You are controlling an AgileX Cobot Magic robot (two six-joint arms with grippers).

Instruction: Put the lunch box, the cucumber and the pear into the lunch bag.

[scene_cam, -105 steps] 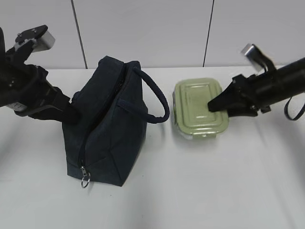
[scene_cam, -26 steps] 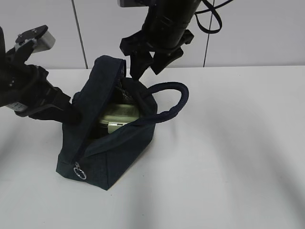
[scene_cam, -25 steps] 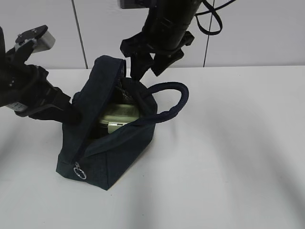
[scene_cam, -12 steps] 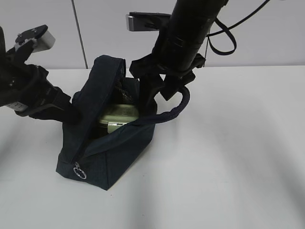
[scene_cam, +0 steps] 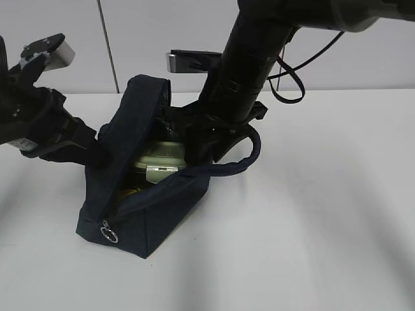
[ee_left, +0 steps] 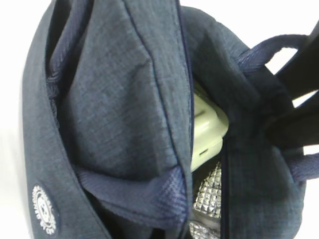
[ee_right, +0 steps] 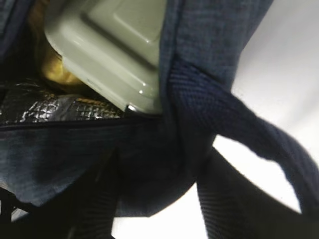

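The navy lunch bag [scene_cam: 152, 214] stands open at centre left, its handle [scene_cam: 243, 159] drooping to the right. The pale green lunch box [scene_cam: 162, 159] lies inside it, and also shows in the left wrist view [ee_left: 207, 124] and the right wrist view [ee_right: 109, 50]. A yellow lump, the pear [ee_right: 52, 69], lies under the box. The cucumber is hidden. My left gripper [scene_cam: 97, 152] holds the bag's left flap [ee_left: 124, 99] outward. My right gripper [scene_cam: 201, 146] is open at the bag's right rim, its fingers [ee_right: 234, 209] astride the bag wall [ee_right: 149, 164] beside the handle.
Silver quilted lining [ee_left: 207, 196] shows inside the bag. The zipper pull ring [scene_cam: 108, 232] hangs at the bag's near corner. The white table [scene_cam: 311, 227] runs back to a white panelled wall [scene_cam: 363, 58].
The lunch box went from the table into the bag. Over the last second my right arm came down from above the bag to its right rim, pushing the handle lower. The left arm stayed put.
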